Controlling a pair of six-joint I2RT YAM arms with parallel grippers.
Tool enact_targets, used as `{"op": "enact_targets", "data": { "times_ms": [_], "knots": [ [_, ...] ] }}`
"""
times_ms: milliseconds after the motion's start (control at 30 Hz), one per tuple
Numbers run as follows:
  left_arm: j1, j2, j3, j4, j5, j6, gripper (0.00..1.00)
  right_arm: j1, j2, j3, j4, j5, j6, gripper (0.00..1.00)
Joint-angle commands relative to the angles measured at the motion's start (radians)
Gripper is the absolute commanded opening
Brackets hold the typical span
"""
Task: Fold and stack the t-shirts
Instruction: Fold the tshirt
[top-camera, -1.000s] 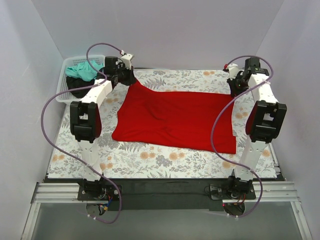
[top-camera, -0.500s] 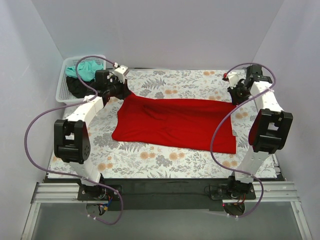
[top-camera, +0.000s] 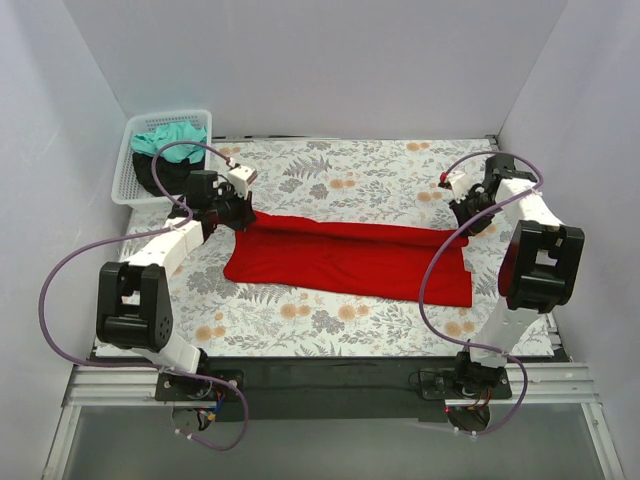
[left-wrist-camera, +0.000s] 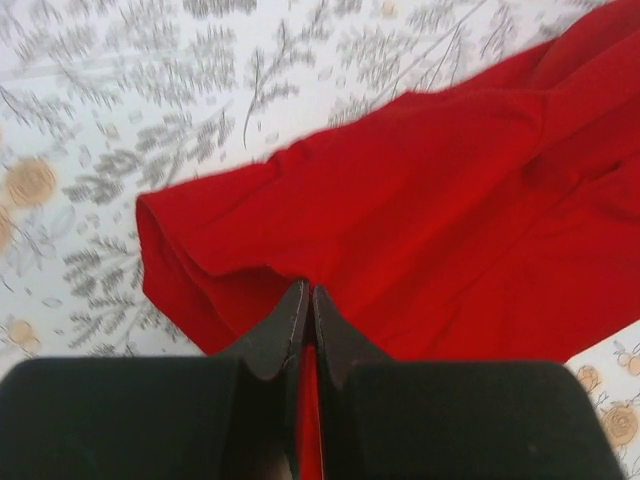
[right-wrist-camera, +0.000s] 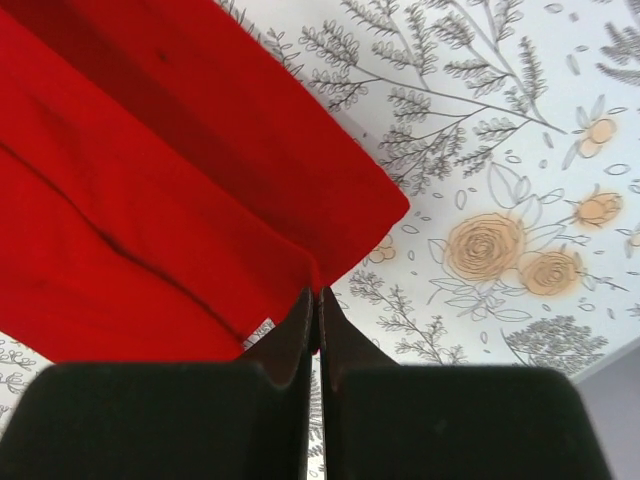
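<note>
The red t-shirt (top-camera: 350, 255) lies across the floral cloth, its far edge lifted and drawn over toward the near edge. My left gripper (top-camera: 243, 214) is shut on the shirt's far left corner, with red cloth (left-wrist-camera: 430, 200) pinched between its jaws (left-wrist-camera: 307, 292). My right gripper (top-camera: 463, 217) is shut on the far right corner, with the red cloth (right-wrist-camera: 150, 180) caught at its fingertips (right-wrist-camera: 318, 295). A teal-green t-shirt (top-camera: 168, 138) and a black t-shirt (top-camera: 160, 175) lie in the basket.
A white mesh basket (top-camera: 128, 180) stands at the far left corner of the table. The grey-and-orange floral cloth (top-camera: 340, 165) covers the table top. White walls close in the back and both sides.
Both grippers have pulled the shirt's far edge toward the near side, so the red cloth now shows as a narrower band. Both arms have drawn back and lowered.
</note>
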Motion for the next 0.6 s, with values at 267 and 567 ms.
{"op": "enact_targets", "data": {
  "times_ms": [267,567],
  "knots": [
    [0.006,0.129,-0.041,-0.018,-0.102,0.050,0.00,-0.005,0.093,-0.065,0.021,0.015,0.004,0.01],
    [0.006,0.154,-0.012,-0.063,-0.099,0.052,0.00,-0.005,0.092,-0.045,0.021,0.033,0.003,0.01]
  ]
}}
